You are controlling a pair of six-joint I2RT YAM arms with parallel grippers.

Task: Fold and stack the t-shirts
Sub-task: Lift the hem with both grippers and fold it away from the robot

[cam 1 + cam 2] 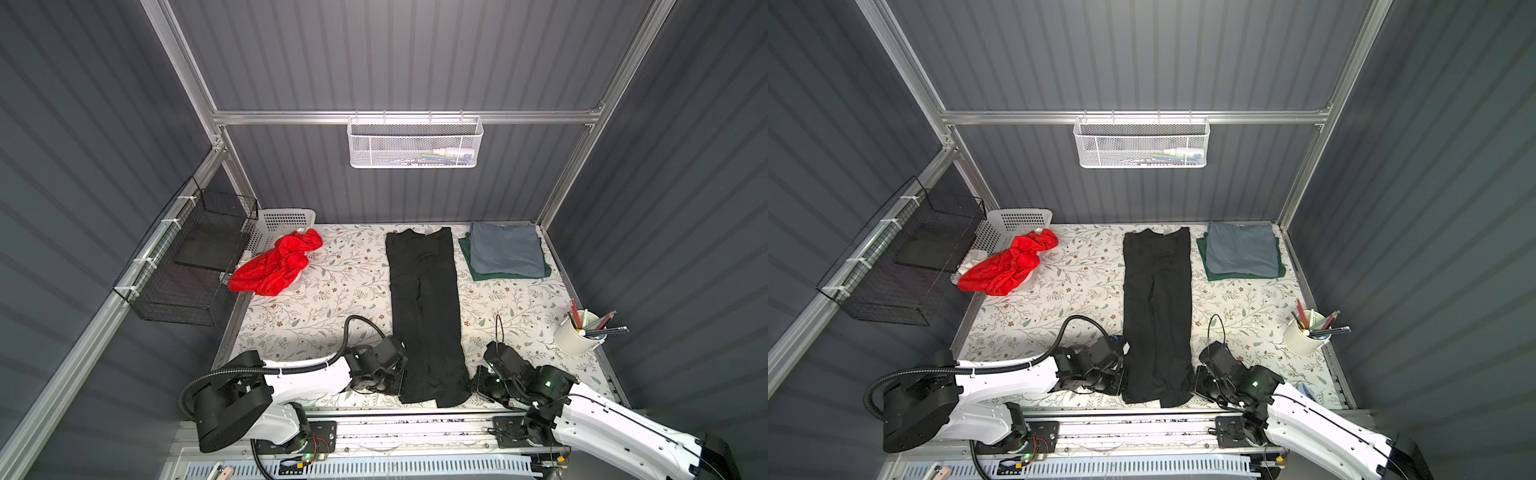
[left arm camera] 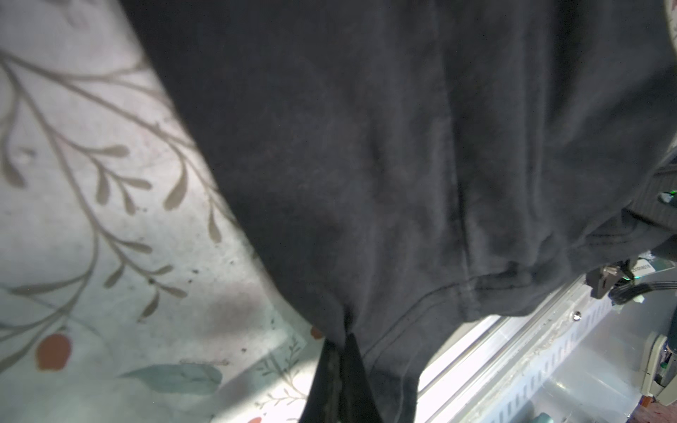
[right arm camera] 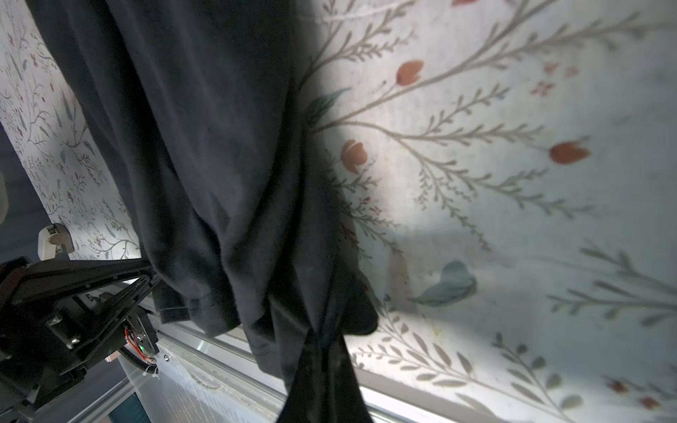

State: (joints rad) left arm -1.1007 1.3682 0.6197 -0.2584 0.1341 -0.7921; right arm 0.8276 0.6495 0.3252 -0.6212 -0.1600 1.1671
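The black t-shirt [image 1: 424,316] [image 1: 1156,316] lies as a long narrow strip down the middle of the floral table. My left gripper [image 1: 401,384] [image 1: 1123,380] is at the strip's near left corner. In the left wrist view the left gripper [image 2: 346,337] is shut on a pinch of the black cloth [image 2: 403,164] by the hem. My right gripper [image 1: 471,384] [image 3: 326,337] is shut on the near right corner, where the cloth bunches. At the back right the slate blue-grey t-shirt [image 1: 507,253] lies folded on the folded dark green one [image 1: 478,272]. The red t-shirt [image 1: 276,264] is crumpled at the back left.
A white perforated basket [image 1: 286,218] stands behind the red shirt, next to a black wire rack [image 1: 195,257] on the left wall. A white mesh basket [image 1: 415,143] hangs on the back rail. A cup of pencils [image 1: 577,334] stands at the right edge. The metal front rail [image 1: 415,424] runs just on the near side of both grippers.
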